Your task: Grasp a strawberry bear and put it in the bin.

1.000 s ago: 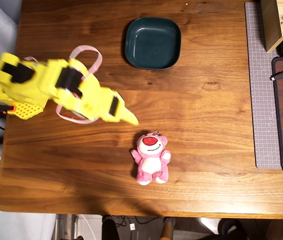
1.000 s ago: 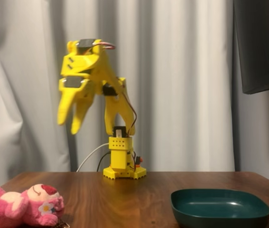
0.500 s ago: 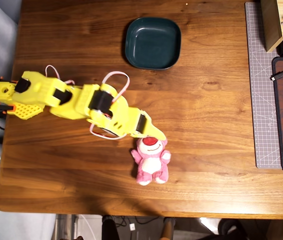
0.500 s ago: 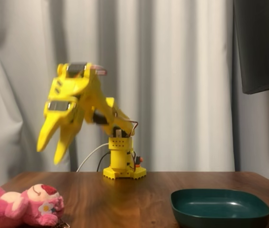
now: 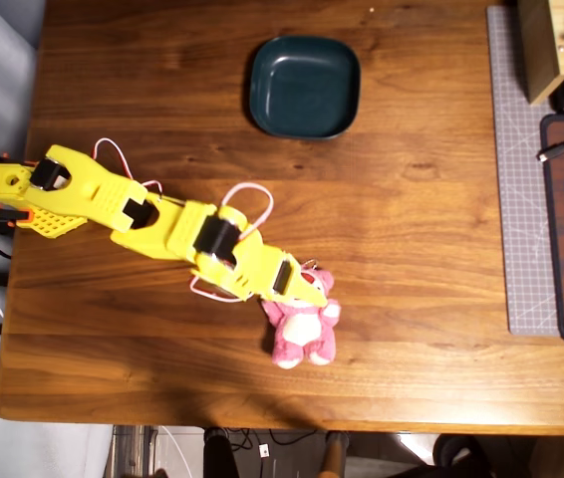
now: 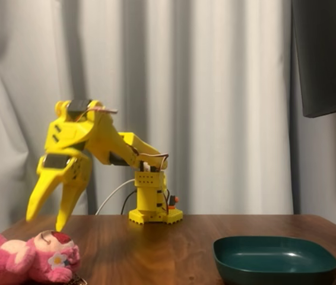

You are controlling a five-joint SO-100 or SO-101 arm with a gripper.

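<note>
One strawberry bear (image 5: pixel 304 321) is lying on its back on the bench (image 5: pixel 422 239), near the front edge in the overhead view and well apart from the bin (image 5: pixel 304 86), which is sitting empty toward the far side. It is looking like a light, soft plush that will be squashing under pressure rather than slipping, so I judge the round head or the plump body the best place to be taking hold; the small limbs and the keyring loop would likely be giving a poor grip. The pincer (image 6: pixel 45 221) is hanging spread apart, holding nothing, with its two tips pointing down just above the bear's head (image 6: pixel 54 243) in the fixed view. Compared with half a second ago, the arm is reaching further out and lower: in the overhead view its tip is now covering the bear's face, where before the red nose was showing clear, and the bear itself is lying unmoved.
</note>
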